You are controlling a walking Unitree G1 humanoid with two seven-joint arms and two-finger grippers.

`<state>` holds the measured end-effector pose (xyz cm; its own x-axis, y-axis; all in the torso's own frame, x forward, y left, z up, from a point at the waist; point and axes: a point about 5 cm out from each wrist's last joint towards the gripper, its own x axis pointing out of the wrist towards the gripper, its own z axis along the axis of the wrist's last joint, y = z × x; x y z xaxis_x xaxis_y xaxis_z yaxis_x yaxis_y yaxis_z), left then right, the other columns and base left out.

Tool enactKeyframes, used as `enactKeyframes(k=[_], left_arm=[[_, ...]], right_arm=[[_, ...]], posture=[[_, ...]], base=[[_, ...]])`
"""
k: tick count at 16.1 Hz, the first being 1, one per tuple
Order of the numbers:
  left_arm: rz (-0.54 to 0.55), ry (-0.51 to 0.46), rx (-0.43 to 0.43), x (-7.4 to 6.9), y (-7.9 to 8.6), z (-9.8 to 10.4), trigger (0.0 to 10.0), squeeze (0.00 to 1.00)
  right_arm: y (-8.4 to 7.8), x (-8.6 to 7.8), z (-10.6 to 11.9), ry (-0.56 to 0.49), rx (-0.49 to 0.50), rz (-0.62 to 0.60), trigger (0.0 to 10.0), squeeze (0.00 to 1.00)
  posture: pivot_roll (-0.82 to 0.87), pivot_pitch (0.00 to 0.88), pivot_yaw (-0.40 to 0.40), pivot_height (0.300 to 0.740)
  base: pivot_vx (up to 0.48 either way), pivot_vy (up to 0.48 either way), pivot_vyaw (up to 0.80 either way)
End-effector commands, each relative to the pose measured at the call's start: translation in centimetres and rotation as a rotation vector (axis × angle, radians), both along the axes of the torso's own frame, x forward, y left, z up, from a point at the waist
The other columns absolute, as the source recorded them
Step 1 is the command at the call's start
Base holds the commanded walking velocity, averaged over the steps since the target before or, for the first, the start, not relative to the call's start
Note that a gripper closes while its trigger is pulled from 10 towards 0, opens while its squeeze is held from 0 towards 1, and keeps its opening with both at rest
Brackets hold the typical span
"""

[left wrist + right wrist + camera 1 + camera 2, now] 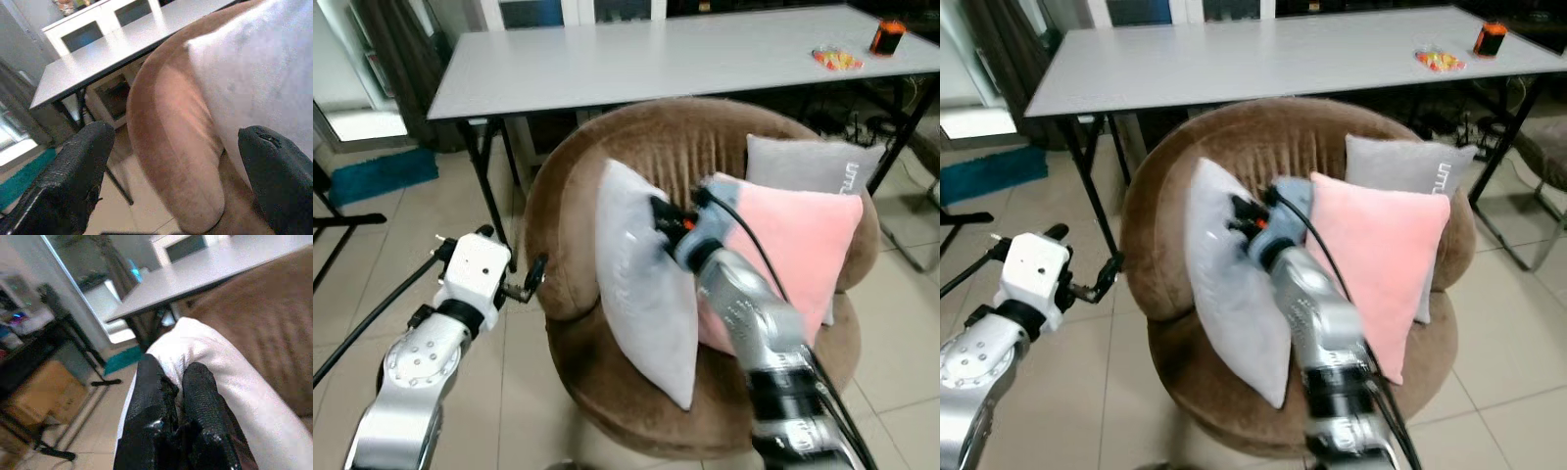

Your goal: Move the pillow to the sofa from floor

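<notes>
Pinching the upper edge of the white pillow [641, 294], the right gripper [664, 217] had its two black fingers [146, 396] drawn tight together with a fold of the fabric caught between them, as the right wrist view showed plainly. The pillow stood on edge in the seat of the round brown sofa [570, 196], leaning toward its left side, its lower corner resting down on the seat cushion. Just beside it, to the right, a pink pillow [783, 255] stood upright, with a grey pillow [808, 164] behind it against the backrest.

The left gripper [536, 275] hung just outside the sofa's left rim, above the tiled floor [372, 245], its fingers [73, 171] spread wide with nothing between them; the left wrist view looked past them at the sofa's curved side and the white pillow beyond.

Behind the sofa stood a long grey table [656, 54] carrying a small orange object [887, 37] and some bright sweets or toys [837, 59], too small to tell apart.

By the look of it, the task was nearly finished: the pillow was off the floor and already borne by the sofa. What seemed left was for the right fingers to let go and the arm to draw back, and perhaps to check that the pillow would stay put and not topple forward off the seat once released.
</notes>
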<state>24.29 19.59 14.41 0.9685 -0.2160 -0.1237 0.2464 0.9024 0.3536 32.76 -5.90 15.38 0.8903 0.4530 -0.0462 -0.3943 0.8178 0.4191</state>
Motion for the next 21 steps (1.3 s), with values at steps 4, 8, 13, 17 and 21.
enactKeyframes(k=[4,8,13,17,21], left_arm=[[-0.155,0.081,0.048,-0.6,-0.5,-0.3,10.0,0.00],[-0.335,0.190,0.076,-2.1,-1.1,-0.6,10.0,0.00],[-0.370,0.232,0.101,-3.1,-0.3,-0.3,10.0,0.00],[-0.404,0.273,0.116,-4.9,-0.3,0.4,10.0,0.00],[-0.426,0.290,0.122,-5.2,-0.6,0.3,10.0,0.00]], right_arm=[[0.2,4.0,1.9,-0.014,0.160,-0.126,10.0,0.00],[-0.3,6.7,2.5,0.003,0.177,-0.207,10.0,0.00],[-1.5,7.2,1.3,0.054,0.151,-0.237,10.0,0.00],[-7.6,5.5,-5.1,0.323,-0.127,-0.479,10.0,0.00],[-12.5,5.0,-5.5,0.370,-0.123,-0.684,10.0,1.00]], posture=[[0.04,0.000,0.050,0.740],[0.08,0.000,0.057,0.740],[0.11,0.000,0.032,0.740],[0.20,0.000,-0.028,0.740],[0.21,0.000,-0.018,0.740]], base=[[0.000,0.000,0.00],[0.000,0.000,0.00],[0.000,0.000,0.00],[0.000,0.000,0.00],[0.000,0.000,0.00]])
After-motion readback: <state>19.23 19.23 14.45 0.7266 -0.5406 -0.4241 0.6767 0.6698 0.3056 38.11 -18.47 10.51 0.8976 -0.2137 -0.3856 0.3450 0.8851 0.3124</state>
